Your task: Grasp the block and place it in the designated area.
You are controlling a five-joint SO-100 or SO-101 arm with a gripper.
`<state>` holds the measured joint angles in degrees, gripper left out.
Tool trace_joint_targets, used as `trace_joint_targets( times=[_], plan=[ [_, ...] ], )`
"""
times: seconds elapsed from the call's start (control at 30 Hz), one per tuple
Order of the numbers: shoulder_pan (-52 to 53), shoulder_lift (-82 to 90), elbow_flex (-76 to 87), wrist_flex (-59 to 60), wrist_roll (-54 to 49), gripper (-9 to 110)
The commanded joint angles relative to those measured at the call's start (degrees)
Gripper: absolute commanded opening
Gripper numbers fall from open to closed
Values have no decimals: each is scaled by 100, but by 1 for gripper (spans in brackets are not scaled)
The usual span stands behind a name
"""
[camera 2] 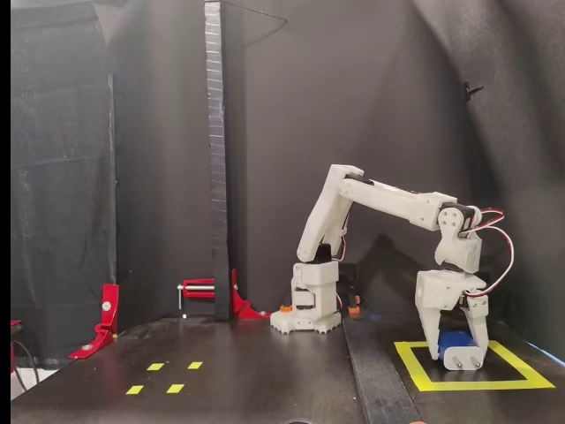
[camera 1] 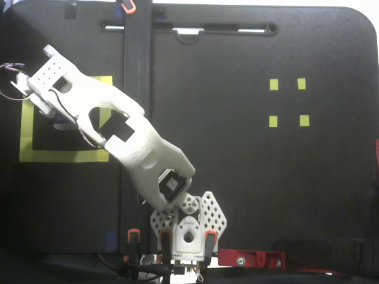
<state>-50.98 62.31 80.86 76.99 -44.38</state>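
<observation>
While clenched on the rounded blue block, the white plastic claw sits inside the yellow-taped designated area.

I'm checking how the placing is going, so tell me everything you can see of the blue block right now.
The block shows in a fixed view as a small dark-blue rounded piece, plastic by its look, plainly visible between the fingers of the white pincer that grips it. It sits low over the black interior of the yellow tape square, at or just above the mat; contact cannot be told. Its prongs are visible. In the top-down fixed view the arm covers it.
</observation>
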Motion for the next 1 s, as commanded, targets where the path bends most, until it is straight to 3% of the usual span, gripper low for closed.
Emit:
trace_joint_targets(
  times=[0.0,0.17,0.53,0.97],
  plan=[
    [44,44,-105,0,0,19],
    [35,70,-105,88,-53,20],
    [62,202,-105,202,-167,38],
    [79,264,-105,229,-246,40]
  ],
)
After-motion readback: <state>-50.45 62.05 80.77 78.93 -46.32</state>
